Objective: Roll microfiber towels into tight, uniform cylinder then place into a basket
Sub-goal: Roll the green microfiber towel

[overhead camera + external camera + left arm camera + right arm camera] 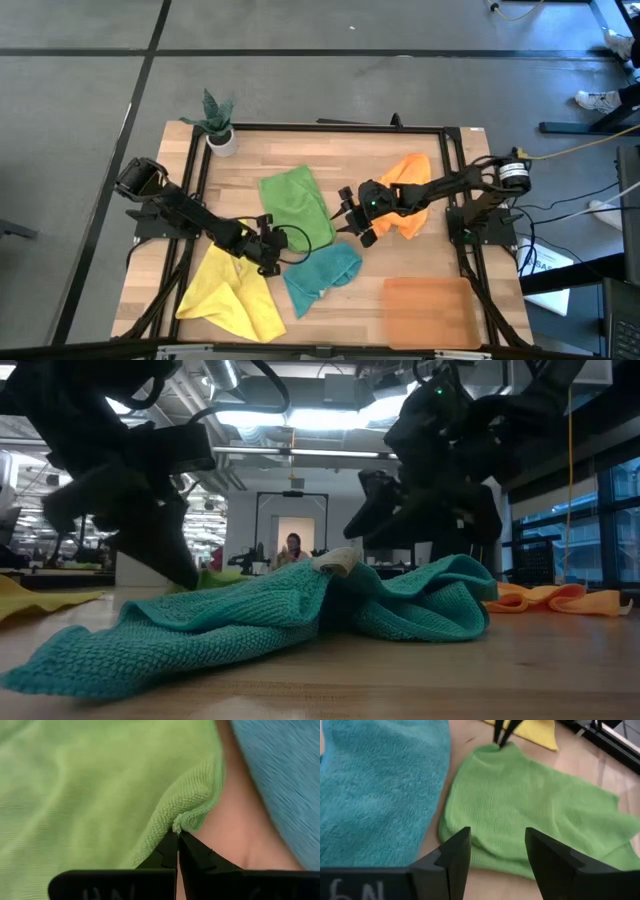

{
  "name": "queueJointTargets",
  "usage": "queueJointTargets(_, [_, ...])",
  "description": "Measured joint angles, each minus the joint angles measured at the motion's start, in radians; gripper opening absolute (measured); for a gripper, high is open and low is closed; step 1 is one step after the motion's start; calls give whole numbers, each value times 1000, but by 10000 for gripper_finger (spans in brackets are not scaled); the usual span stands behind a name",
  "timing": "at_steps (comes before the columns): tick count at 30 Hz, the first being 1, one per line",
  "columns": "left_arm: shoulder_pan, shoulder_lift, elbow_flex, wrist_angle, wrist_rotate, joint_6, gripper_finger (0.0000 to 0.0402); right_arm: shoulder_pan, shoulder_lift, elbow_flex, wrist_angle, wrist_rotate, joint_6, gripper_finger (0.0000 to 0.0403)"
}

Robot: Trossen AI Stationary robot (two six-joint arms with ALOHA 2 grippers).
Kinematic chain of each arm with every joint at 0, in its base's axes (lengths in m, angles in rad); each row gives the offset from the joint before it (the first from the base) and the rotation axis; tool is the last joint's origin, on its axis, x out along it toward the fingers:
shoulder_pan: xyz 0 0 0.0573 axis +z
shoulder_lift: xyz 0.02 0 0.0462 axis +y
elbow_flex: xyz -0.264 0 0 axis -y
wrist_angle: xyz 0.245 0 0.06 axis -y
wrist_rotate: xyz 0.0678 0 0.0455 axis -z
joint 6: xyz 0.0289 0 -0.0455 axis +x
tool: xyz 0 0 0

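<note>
We see green towel (pixel 296 205) mid-table | left gripper (pixel 176 836) pinched shut on its near corner | right gripper (pixel 495 852) fingers apart, just off the opposite edge, facing it.

The high view looks down at a slant on the whole table (pixel 330 140). The low view sits at tabletop level, close in front of the teal towel (pixel 250 615). Both wrist views, very near, share the green towel (pixel 90 785).

Beside the teal towel (pixel 380 790), looped and fuzzy cloth, the green towel (pixel 530 810) I pinch is finer knit; my bench (pixel 350 165) is smooth pale wood, the basket (pixel 430 310) translucent plastic.
</note>
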State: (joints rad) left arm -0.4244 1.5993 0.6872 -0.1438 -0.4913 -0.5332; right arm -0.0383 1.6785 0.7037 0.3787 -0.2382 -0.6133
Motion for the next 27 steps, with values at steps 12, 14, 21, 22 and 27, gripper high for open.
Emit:
queueJointTargets(12, [1, -2, 2, 2, -101, -188, 0, 0, 31, 6, -14, 34, -20, 188])
queueJointTargets(14, [0, -2, 2, 3, -100, -240, 0, 0, 31, 6, -22, 34, -21, 188])
queueJointTargets(21, [-12, -2, 2, 3, -67, -429, 0, -1, 31, 6, -57, 35, -28, 188])
queueJointTargets(22, [-16, -2, 2, 4, -66, -452, 0, -1, 31, 6, -59, 35, -28, 188])
queueJointTargets(27, [-29, -2, 2, 4, -65, -512, 0, -1, 34, 6, -63, 37, -73, 188])
